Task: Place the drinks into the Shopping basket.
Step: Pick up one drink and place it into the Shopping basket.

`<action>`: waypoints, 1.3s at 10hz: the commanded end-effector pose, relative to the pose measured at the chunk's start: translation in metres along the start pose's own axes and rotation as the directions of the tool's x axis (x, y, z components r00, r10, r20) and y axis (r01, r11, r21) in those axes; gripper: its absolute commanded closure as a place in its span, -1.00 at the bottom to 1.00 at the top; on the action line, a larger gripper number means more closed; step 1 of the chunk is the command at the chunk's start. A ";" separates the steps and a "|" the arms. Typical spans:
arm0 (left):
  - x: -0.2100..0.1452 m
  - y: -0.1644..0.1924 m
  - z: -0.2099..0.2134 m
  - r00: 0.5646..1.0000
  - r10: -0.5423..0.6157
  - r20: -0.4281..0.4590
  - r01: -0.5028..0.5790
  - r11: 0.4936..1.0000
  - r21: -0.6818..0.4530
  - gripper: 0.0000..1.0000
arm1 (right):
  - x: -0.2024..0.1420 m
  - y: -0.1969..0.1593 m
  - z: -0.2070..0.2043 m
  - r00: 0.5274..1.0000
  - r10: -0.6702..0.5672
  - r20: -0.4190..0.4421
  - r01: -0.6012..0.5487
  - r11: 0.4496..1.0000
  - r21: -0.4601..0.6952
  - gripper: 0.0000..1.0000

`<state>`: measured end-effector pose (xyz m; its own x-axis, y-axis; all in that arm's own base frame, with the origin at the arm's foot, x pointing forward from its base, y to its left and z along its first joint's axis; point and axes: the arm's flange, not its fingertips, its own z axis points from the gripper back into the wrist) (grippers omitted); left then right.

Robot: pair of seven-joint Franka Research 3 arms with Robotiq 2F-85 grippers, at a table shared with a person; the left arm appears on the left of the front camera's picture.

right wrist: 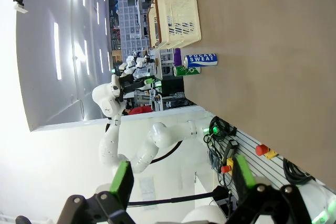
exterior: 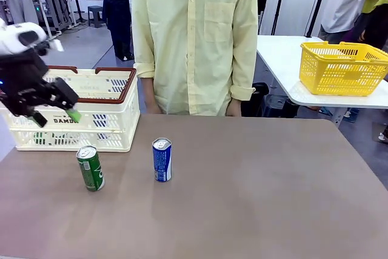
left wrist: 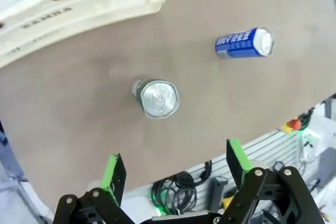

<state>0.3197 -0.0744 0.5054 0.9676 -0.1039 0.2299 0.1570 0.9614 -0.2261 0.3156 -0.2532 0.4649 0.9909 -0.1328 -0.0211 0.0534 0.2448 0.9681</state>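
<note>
Two drinks stand upright on the brown counter: the green can with white script, leaning a touch in the front view, and the blue can with white markings just to its right, apart from it. Both are outside the Shopping basket, the cream slotted crate with the dark brown rim behind them at the counter's left. The left gripper hangs in front of the crate's wall, above and left of the green can, jaws spread wide and empty. From the left wrist, the left gripper looks almost straight down on the green can, silver top and tab clear, with the blue can off to one side and the crate along the edge. The right gripper sits well off the counter, jaws spread too, seeing both cans sideways before the crate. A person in a pale yellow shirt stands across the counter, and a yellow mesh basket rests on a white table to the right.
</note>
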 end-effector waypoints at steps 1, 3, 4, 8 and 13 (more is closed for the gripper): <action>-0.004 -0.009 -0.023 1.000 0.005 0.010 -0.006 0.996 0.093 -1.00 | -0.002 0.005 0.001 1.000 -0.014 -0.011 0.014 1.000 -0.009 -1.00; -0.010 -0.011 -0.049 1.000 0.011 -0.007 -0.010 0.990 0.138 -1.00 | -0.002 0.005 0.001 1.000 -0.014 -0.011 0.014 1.000 -0.009 -1.00; -0.013 -0.009 -0.061 1.000 0.013 -0.025 -0.009 0.990 0.138 -1.00 | -0.002 0.005 0.001 1.000 -0.014 -0.011 0.014 1.000 -0.009 -1.00; -0.020 -0.002 -0.107 0.996 0.019 -0.084 -0.007 0.990 0.142 -1.00 | -0.002 0.005 0.001 1.000 -0.014 -0.011 0.014 1.000 -0.009 -1.00; -0.031 0.004 -0.130 0.989 0.043 -0.145 -0.017 0.984 0.176 -1.00 | -0.002 0.005 0.001 1.000 -0.014 -0.011 0.014 1.000 -0.009 -1.00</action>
<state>0.3646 -0.1132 0.4088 0.9903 -0.1204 0.0694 0.1260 0.9884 -0.0843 0.3156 -0.2532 0.4649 0.9909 -0.1328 -0.0210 0.0534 0.2448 0.9681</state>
